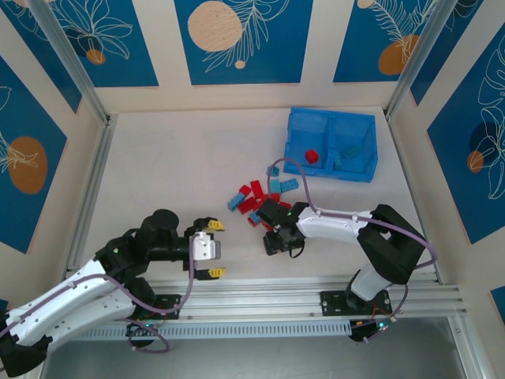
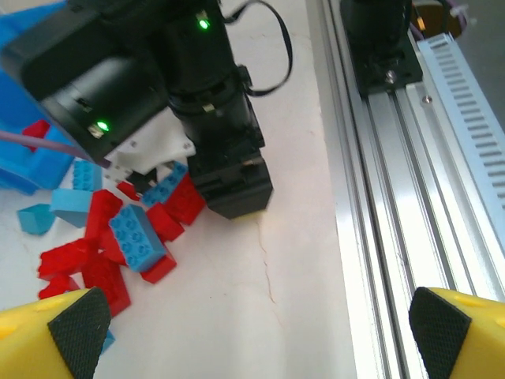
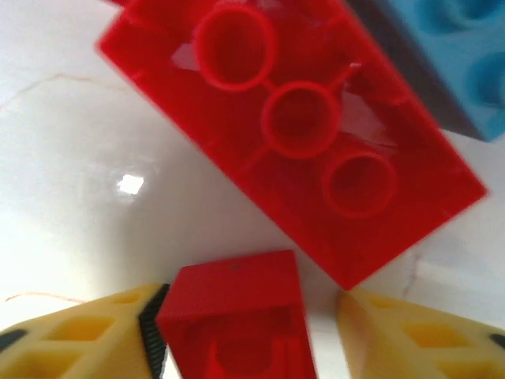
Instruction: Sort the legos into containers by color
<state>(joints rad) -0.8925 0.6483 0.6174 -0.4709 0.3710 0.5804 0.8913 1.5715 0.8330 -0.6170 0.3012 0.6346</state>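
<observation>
**Small red brick only half caught**

The right gripper (image 3: 246, 320) straddles a small red brick (image 3: 237, 316) at the edge of the lego pile (image 1: 256, 197). Its jaws are half-closed, with one pad touching. An off-centre squeeze may flick the brick away. The left gripper (image 2: 260, 332) gapes wide and empty.

I'm working in a lab test cell. Aluminium framing (image 1: 71, 59) and blue printed wall panels (image 1: 237, 39) box in my white table (image 1: 173, 166).

Loose heap of red and light blue legos (image 1: 256, 197) at the right gripper (image 1: 264, 223), small red brick (image 3: 237, 316) between its parted fingers, upturned long red brick (image 3: 300, 134) just ahead, blue two-compartment bin (image 1: 347, 174) well beyond, lone red piece (image 1: 312, 155) in its left half, blue pieces (image 1: 347, 152) in its right.
</observation>
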